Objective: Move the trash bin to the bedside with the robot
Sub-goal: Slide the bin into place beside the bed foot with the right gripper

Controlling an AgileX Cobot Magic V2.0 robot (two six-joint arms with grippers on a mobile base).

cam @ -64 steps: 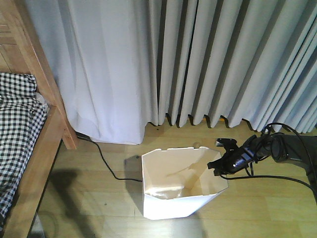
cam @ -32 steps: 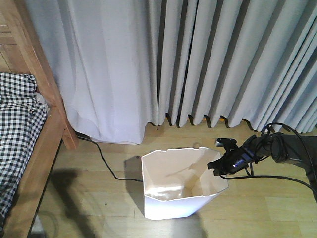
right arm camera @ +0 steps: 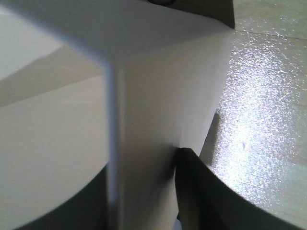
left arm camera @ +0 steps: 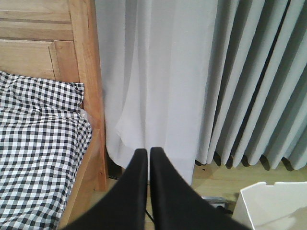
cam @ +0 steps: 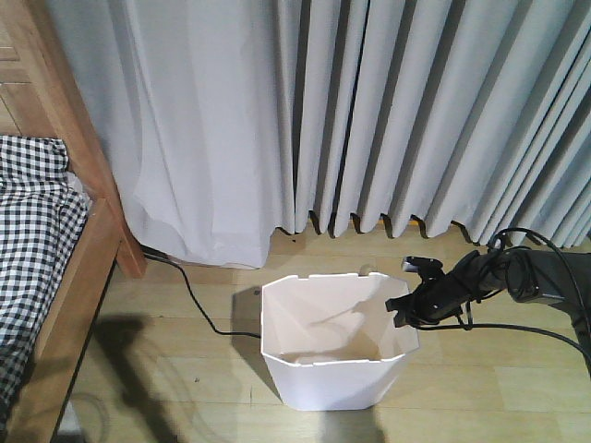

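Observation:
The white trash bin (cam: 332,378) stands on the wooden floor below the curtain, its cream inside open to view. My right gripper (cam: 404,309) is shut on the bin's right rim. In the right wrist view the bin wall (right arm camera: 158,96) runs between the jaws, with one black finger (right arm camera: 196,191) outside it. The wooden bed frame (cam: 92,249) with checked bedding (cam: 37,240) lies at the far left, a stretch of floor away from the bin. My left gripper (left arm camera: 147,152) is shut on nothing and points at the curtain beside the bed frame (left arm camera: 91,96). A corner of the bin (left arm camera: 273,206) shows at lower right.
Grey pleated curtains (cam: 369,111) hang to the floor behind the bin. A black cable (cam: 199,305) runs across the floor from the bed post toward the bin. The right arm's cables (cam: 536,323) trail to the right.
The bin has shifted slightly left and sits more upright, with more of its front wall showing. The right gripper has kept its hold on the rim.

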